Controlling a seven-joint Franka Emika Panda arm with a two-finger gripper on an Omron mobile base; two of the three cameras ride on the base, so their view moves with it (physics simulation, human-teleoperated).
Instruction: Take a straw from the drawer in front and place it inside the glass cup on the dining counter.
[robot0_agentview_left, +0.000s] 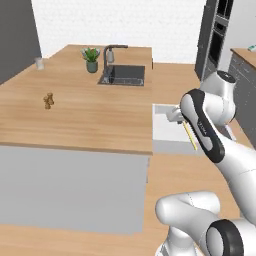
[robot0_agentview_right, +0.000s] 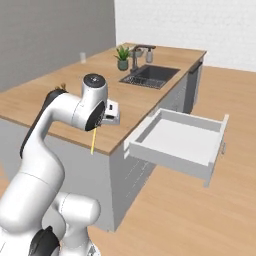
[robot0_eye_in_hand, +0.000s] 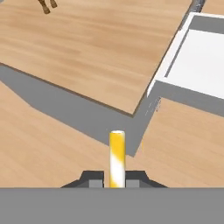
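Gripper (robot0_eye_in_hand: 117, 180) raised w/ straw (robot0_eye_in_hand: 117, 157)

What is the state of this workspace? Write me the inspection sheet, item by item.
Surface: dining counter, light wood top, inset dark sink with faucet at the far end.
Job's things: straw clamped in the gripper, hanging down off the counter's near edge; drawer pulled open, white inside, nothing seen in it; glass cup upright at the far left corner of the counter.
Clutter: potted plant beside the sink; small brown figure on the counter.
Grippers: gripper, fingers closed on the straw.
Cables: nothing seen.
Surroundings: wood floor, white wall, dark tall cabinets at right.
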